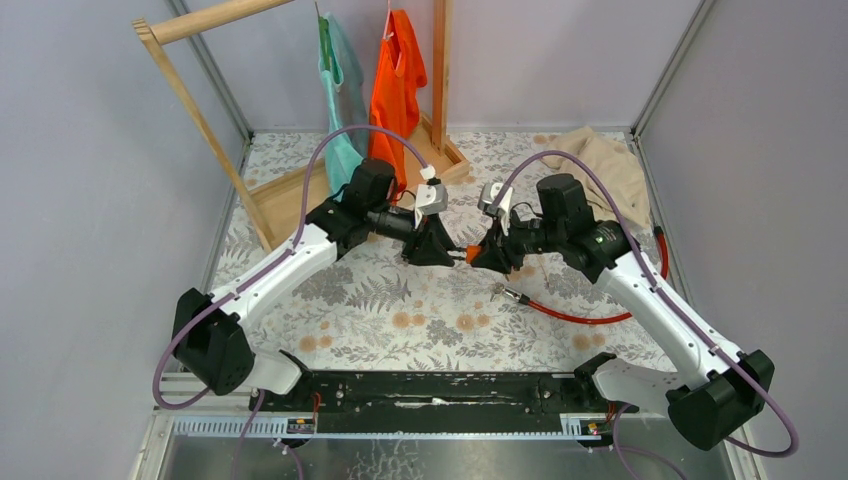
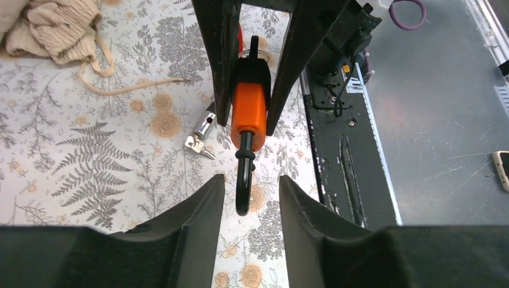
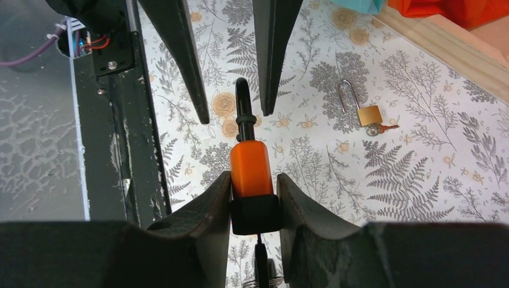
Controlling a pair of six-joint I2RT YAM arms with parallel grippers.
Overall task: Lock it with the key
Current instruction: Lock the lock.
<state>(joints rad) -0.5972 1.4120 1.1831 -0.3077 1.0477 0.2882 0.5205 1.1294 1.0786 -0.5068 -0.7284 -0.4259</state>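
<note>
Right gripper point(image 3: 253, 186) holds orange padlock point(image 3: 251, 165) level, shackle point(image 3: 242, 99) pointing toward left gripper point(image 2: 251, 180).

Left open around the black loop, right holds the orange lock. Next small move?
Probably close the left gripper on the black loop: its fingers stand open, clear of it, while the right gripper clamps the orange lock.
</note>
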